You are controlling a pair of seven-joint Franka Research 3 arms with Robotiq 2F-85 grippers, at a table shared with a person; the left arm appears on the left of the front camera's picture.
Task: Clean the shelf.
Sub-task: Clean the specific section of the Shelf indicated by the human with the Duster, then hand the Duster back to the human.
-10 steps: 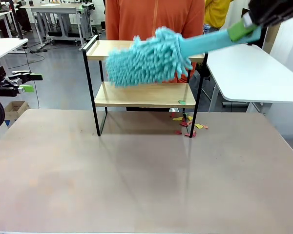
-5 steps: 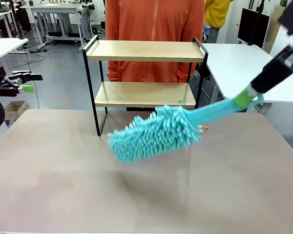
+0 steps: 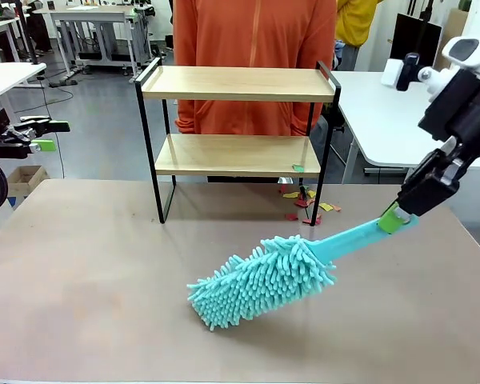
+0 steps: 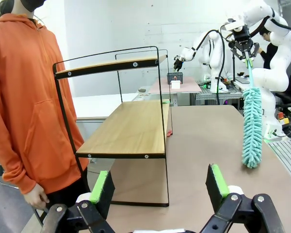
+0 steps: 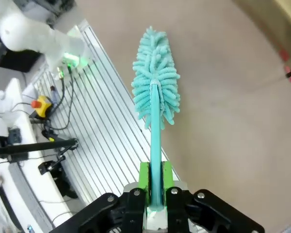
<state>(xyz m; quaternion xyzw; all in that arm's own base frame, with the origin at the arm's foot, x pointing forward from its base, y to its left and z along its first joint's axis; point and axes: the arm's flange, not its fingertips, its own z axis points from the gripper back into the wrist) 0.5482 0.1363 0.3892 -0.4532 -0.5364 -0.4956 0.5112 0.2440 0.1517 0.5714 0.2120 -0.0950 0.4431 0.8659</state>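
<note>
Two boards of light wood make up the shelf [image 3: 237, 120], which stands at the far side of my table [image 3: 104, 280], right in front of the person in the orange hoodie [image 3: 254, 48]. My right gripper [image 3: 396, 218] sits well to the right of it and nearer my side, its green pads pinched tight on the handle of a turquoise duster [image 3: 264, 280]. From my right wrist I look straight down that handle, which runs up between my fingers to the fluffy head. The duster slopes down and to the left from my grip, and its head lies low over the tabletop, in front of the shelf and clear of both boards; whether the fibres touch the table I cannot tell. Small red and yellow scraps [image 3: 304, 206] lie on the table by the shelf's right rear leg, and a green bit [image 3: 298, 168] sits on the lower board's right end. My left gripper [image 4: 160, 187] is held off beyond the table's left edge, fingers spread wide with nothing between them, looking along the shelf's length.
</note>
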